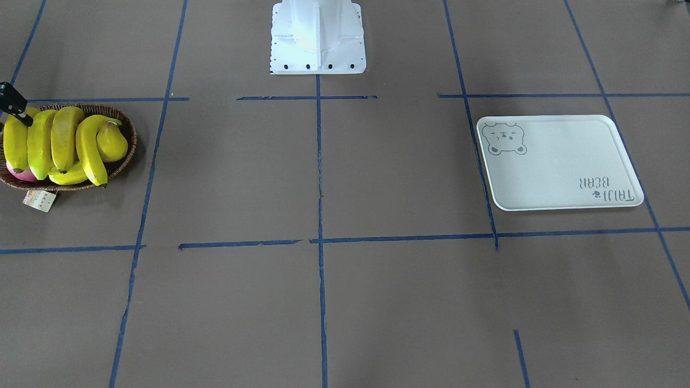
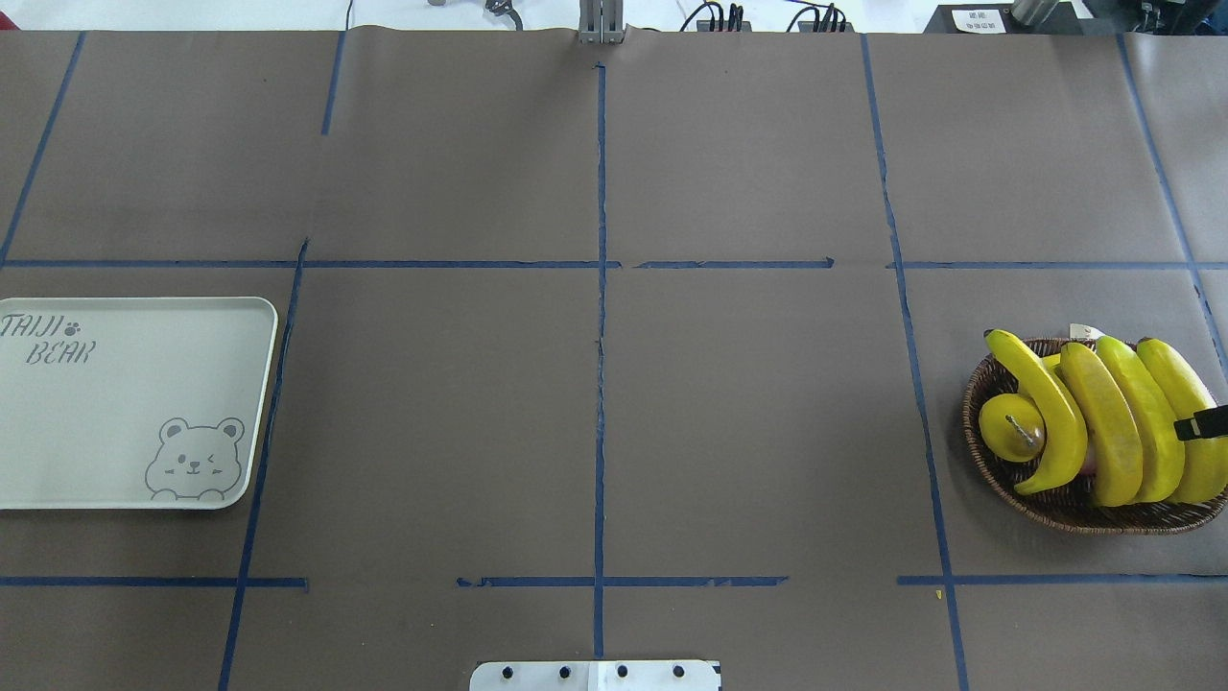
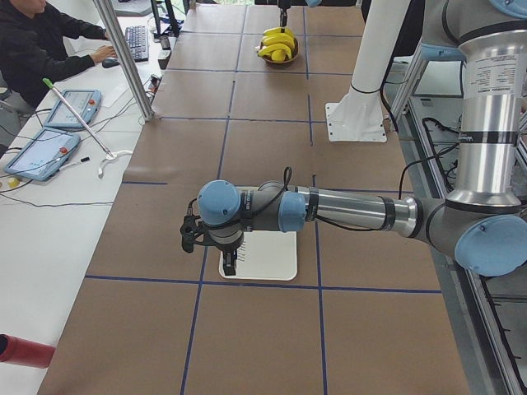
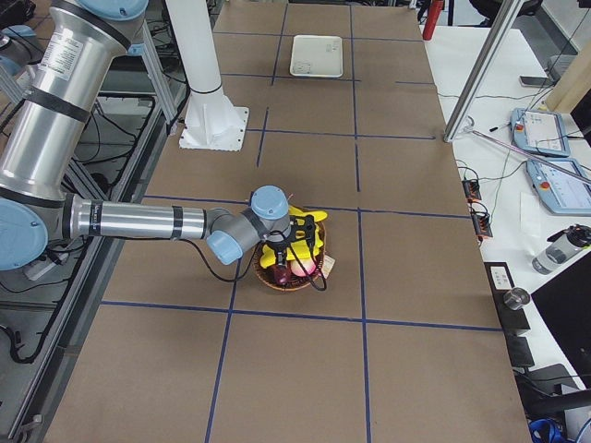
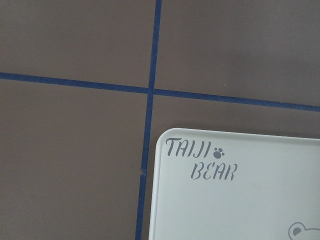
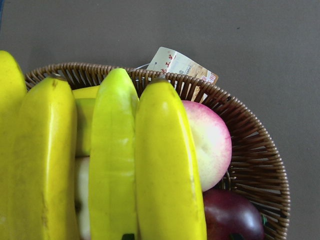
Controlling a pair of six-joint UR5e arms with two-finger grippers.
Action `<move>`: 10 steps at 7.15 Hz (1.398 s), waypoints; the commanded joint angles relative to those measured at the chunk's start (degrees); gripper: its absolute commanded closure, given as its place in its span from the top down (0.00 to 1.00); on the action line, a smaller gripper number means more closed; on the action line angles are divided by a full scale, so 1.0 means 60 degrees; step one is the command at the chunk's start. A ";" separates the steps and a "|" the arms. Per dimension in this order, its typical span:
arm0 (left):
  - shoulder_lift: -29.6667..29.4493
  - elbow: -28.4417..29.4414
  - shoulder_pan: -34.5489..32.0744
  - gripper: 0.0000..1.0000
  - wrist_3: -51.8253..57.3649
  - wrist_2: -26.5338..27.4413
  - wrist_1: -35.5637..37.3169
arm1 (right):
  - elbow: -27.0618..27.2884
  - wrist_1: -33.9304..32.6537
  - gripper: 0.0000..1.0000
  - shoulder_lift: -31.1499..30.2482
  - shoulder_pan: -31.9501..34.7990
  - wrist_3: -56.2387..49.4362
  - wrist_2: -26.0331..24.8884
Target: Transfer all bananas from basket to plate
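Several long yellow bananas lie side by side in the dark wicker basket at the table's right end. Just above the outermost banana hovers my right gripper. In the right wrist view two dark fingertips peek in at the bottom, set apart on either side of one banana, so it is open. The white bear plate lies bare at the left end. My left gripper hangs over the plate's corner; whether it is open or shut I cannot tell.
A short yellow pear, a pink peach and a dark red fruit share the basket. A paper tag hangs on its rim. The robot's white base stands mid-table. A person sits at a side desk.
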 commanded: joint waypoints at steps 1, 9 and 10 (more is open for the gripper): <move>0.0000 -0.0047 0.0000 1.00 -0.0005 0.0000 0.0000 | -0.0011 0.0014 0.29 -0.0011 -0.0013 -0.0046 0.0009; 0.0000 -0.0179 0.0000 1.00 -0.0020 -0.0395 0.0029 | 0.0543 -0.0292 0.00 0.0178 0.3575 -0.1042 0.2600; -0.0014 -0.0179 0.0000 1.00 -0.0020 -0.0410 0.0029 | 0.1010 -0.1135 0.00 0.0557 0.3663 -0.1042 0.2819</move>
